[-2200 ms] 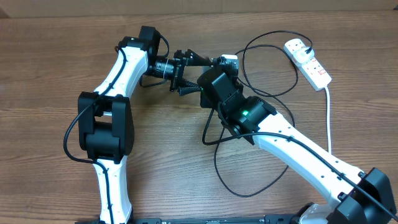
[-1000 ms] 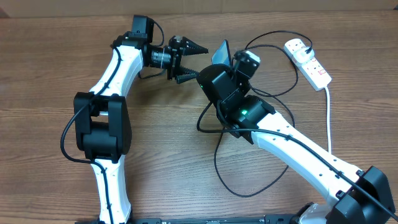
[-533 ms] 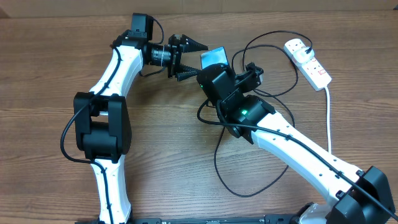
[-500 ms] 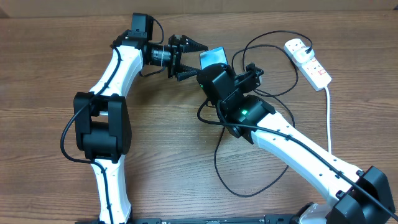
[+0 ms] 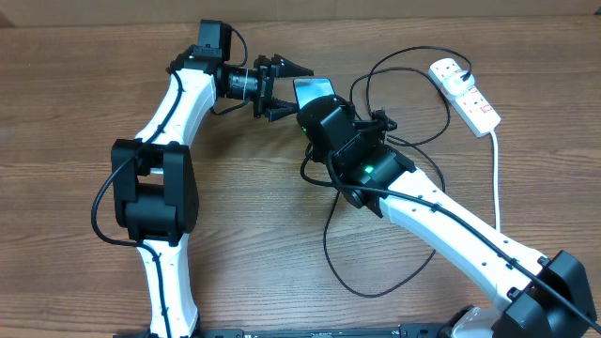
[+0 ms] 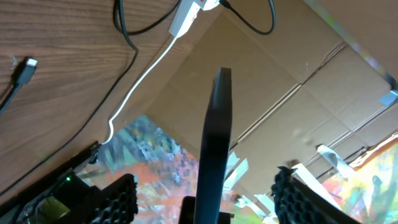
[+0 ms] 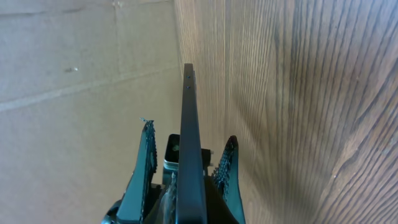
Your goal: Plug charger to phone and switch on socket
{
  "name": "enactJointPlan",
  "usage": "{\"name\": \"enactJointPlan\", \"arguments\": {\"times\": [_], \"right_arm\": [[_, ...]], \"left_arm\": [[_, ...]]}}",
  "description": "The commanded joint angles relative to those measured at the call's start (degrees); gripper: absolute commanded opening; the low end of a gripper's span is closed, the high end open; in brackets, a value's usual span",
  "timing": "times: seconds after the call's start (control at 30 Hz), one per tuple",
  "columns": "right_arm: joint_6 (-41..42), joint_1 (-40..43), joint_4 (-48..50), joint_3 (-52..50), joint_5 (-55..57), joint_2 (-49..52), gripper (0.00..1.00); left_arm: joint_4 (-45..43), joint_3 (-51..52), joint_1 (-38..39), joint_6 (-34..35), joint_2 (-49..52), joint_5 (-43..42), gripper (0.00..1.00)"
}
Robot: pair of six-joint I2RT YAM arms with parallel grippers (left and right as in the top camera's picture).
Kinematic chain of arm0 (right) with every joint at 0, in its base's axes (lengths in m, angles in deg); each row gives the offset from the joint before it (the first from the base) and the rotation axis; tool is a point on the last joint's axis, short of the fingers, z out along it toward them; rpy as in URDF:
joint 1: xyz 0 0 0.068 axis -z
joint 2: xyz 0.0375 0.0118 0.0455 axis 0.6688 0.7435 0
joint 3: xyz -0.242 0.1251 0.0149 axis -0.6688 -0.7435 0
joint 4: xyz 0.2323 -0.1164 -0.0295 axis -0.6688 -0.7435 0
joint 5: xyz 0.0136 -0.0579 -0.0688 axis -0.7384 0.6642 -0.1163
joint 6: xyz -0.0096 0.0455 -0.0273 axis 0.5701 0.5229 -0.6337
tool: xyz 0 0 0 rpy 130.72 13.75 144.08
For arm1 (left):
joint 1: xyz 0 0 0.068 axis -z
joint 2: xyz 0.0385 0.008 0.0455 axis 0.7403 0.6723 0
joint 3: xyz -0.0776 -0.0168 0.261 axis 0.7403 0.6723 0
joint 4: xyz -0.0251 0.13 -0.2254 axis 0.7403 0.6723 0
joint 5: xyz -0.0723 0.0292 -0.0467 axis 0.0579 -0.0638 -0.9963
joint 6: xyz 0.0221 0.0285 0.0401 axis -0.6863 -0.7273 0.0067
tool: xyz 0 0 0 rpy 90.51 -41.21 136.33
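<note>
Slim rectangular phone with a bright blue-cyan screen [image 5: 315,87]: held off the brown wood-grain table [image 5: 75,94]. The right gripper [image 7: 189,132] has its fingers closed on the two flat faces at the near end.

Step in hand, as I read it: handing the phone over to the left gripper. Nothing is plugged in yet.

Left gripper [image 5: 295,92]: just beside the phone's long edge, fingers spread wide, holding nothing. No contact with the phone shows.

The long thin black charger cable [image 5: 413,50] loops over the table. Its small black connector tip [image 6: 25,66] lies loose on the wood, off to one side of the left gripper and well apart from the phone.

Next move likely calls for the left gripper to close on the phone and the right to let go. Which end carries the port, I cannot tell.

White oblong socket strip with a red switch [image 5: 467,92]: farther out, no gripper near it.

The phone's long axis runs straight ahead of the right gripper's fingertips toward the cardboard wall [image 7: 74,62], free end leading. Screen roughly up, tilted; edge-on in both wrist views.
</note>
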Motion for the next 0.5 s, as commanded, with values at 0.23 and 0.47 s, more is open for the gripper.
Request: {"name": "enactJointPlan", "arguments": {"times": [0.23, 0.47], "right_arm": [[4.5, 0.2, 1.2, 1.6, -0.1, -0.3, 0.04], [4.4, 0.2, 1.2, 1.6, -0.2, -0.3, 0.04]], "left_arm": [[-0.2, -1.3, -0.2, 4.2, 0.0, -6.2, 0.57], [-0.2, -1.3, 0.1, 5.8, 0.0, -8.0, 0.48]]}}
